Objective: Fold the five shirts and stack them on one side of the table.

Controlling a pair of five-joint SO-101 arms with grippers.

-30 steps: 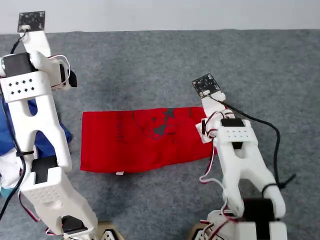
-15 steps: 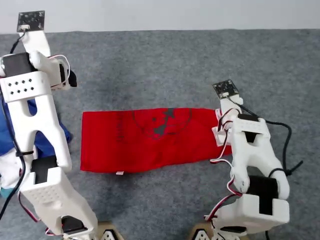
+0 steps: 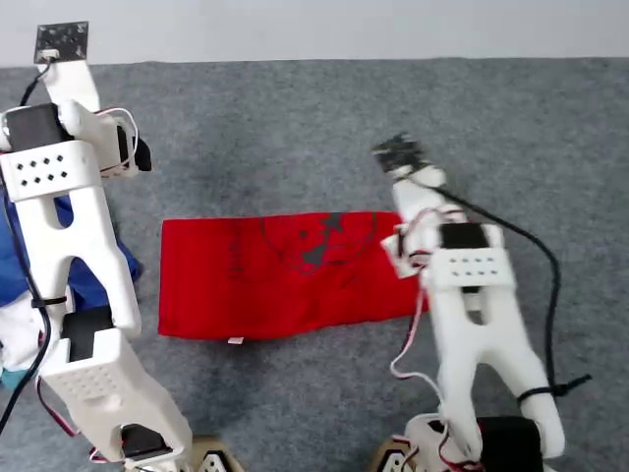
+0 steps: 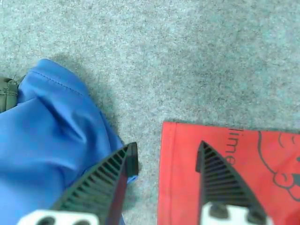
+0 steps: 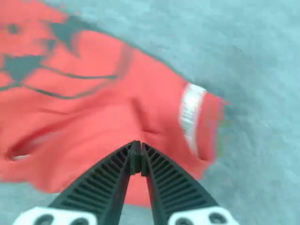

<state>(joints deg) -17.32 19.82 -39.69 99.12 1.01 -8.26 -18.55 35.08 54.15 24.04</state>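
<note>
**A:** Far left of the table (image 3: 295,118)?

**B:** Item 1: white cloth (image 3: 12,339), at the table's edge. Item 2: blue shirt (image 3: 14,251) (image 4: 47,126), crumpled, partly under the left arm (image 3: 69,226).

**A:** The claw on that arm?

**B:** Item 3: left gripper (image 4: 167,147), jaws partly open, nothing between them. One finger hangs over the blue shirt's rim and the other over the left edge of the red shirt (image 3: 265,280) (image 4: 178,187) (image 5: 93,117). Grey table shows in the gap.

**A:** Centre?

**B:** Item 4: the red shirt, lying flat as a wide band with a dark print toward its right half. A small white tag (image 3: 236,340) sits at its near edge. It lies near the blue shirt, with a strip of table between them.

**A:** Right side?

**B:** Item 5: right gripper (image 5: 136,147), jaws pressed together, tips at the red cloth by the shirt's right end. A white label (image 5: 190,117) shows close by. Whether any cloth is caught between the tips cannot be told. Item 6: right arm (image 3: 472,295), standing over that same end of the shirt.
</note>
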